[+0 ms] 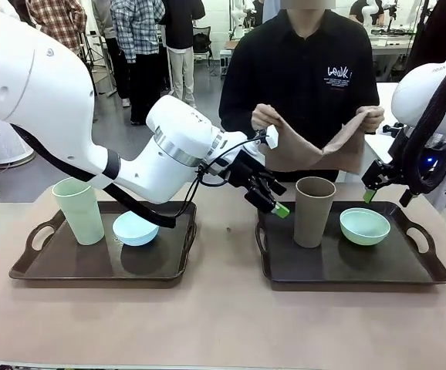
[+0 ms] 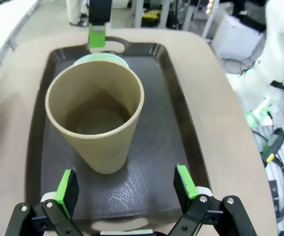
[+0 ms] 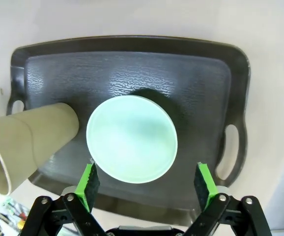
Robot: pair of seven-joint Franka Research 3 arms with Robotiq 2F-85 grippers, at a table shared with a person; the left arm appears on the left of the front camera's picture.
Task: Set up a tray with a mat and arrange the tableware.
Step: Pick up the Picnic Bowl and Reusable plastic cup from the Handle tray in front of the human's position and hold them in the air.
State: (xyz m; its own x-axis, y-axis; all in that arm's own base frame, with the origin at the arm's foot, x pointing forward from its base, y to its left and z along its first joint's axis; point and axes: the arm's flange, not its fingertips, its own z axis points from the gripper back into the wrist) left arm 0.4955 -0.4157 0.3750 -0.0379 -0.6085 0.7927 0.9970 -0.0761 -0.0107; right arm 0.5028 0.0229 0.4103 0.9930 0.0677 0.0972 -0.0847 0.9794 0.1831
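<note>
Far to the left of the left tool, the left tray (image 1: 30, 270) sits on the smooth tan desk (image 1: 223, 331). It is dark, with loop handles. On it stand a tall pale green cup (image 1: 79, 210) and a small round light blue bowl (image 1: 135, 229), close together, both of dull plastic.

The left tool (image 1: 271, 199) is spread wide and grips nothing. Beyond it, a person's hands (image 1: 265, 117) hold up a soft brown mat (image 1: 315, 146), folded and droopy.

Right in front of the left tool's green pads (image 2: 67, 184) stands the brown cup (image 2: 95, 115), tall with no handle, not touching them. It is on the right tray (image 1: 346, 270), which has a bumpy floor. To the right of the cup lies the mint green bowl (image 1: 364, 226), round and shallow.

The right tool (image 1: 386, 196) is also spread wide and grips nothing. The mint green bowl lies just ahead of its fingers.
</note>
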